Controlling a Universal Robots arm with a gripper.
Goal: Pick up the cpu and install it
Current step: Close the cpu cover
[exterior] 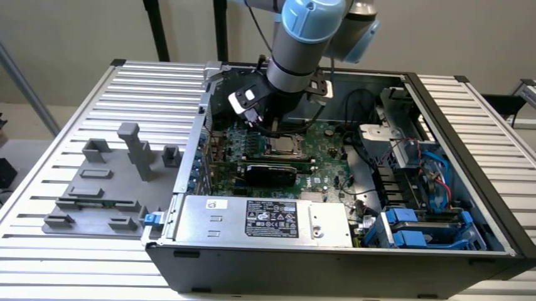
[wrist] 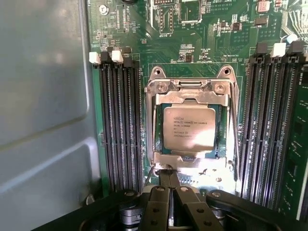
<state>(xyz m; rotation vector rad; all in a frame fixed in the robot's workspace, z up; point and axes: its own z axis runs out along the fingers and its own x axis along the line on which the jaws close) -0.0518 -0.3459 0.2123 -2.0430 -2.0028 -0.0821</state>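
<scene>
The fingers (wrist: 165, 179) were pressed together with no gap between them and gripped nothing. In the wrist view their tips stood at the edge of the silvery socket frame (wrist: 153, 120), just beside the cpu (wrist: 188, 129). It could not be told whether they touched the metal.

The cpu lay flat inside that frame with its pale metal top and printed lettering facing up. It sat square to the frame, whose hinge end (wrist: 192, 87) lay on the side away from the fingers.

Dark memory slots (wrist: 120, 125) ran close along one side of the socket. A second bank of slots (wrist: 269, 120) ran along the other side, leaving a narrow lane on the green motherboard (wrist: 192, 29). The grey wall of the computer case (wrist: 43, 96) rose just beyond the first bank.

In the exterior view the arm (exterior: 293, 56) reached steeply down into the open case, ending over the socket in the middle of the board. A power supply (exterior: 268, 219) filled the near edge of the case. Blue drive carriers (exterior: 418, 229) sat toward the exterior view's right, and black cables (exterior: 360, 106) looped beside the arm.

The case lay on a slatted worktop (exterior: 494, 125). Grey fixture blocks (exterior: 109, 182) stood on it at the exterior view's left, well apart from the fingers.
</scene>
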